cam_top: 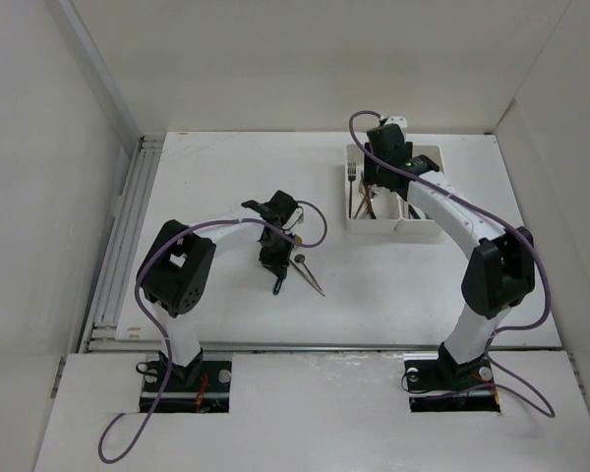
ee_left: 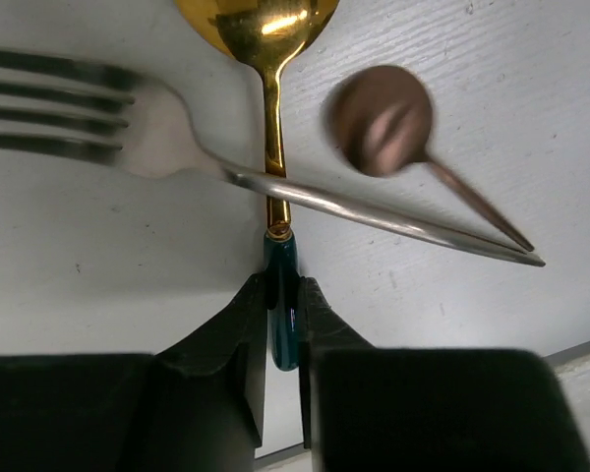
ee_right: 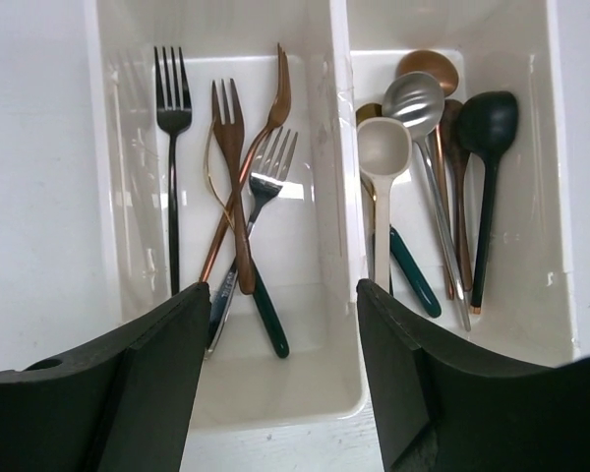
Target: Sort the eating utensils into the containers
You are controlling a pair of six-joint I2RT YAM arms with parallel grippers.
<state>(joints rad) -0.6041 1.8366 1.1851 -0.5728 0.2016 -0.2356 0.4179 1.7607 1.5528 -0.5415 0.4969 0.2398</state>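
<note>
The left gripper [ee_left: 282, 300] pinches the gold spoon [ee_left: 265, 34] by its teal handle. Just beyond the fingertips a silver fork [ee_left: 167, 138] lies across the spoon's neck, with a copper spoon [ee_left: 382, 120] beside it. The right gripper [ee_right: 282, 290] hangs spread and empty over the containers [ee_right: 339, 147]. Step judged: pickup. The next move must draw the spoon free of the fork.

Left arm [cam_top: 221, 234] bends inward, jaws clamped; right arm [cam_top: 450, 211] stretches forward, jaws apart.
</note>
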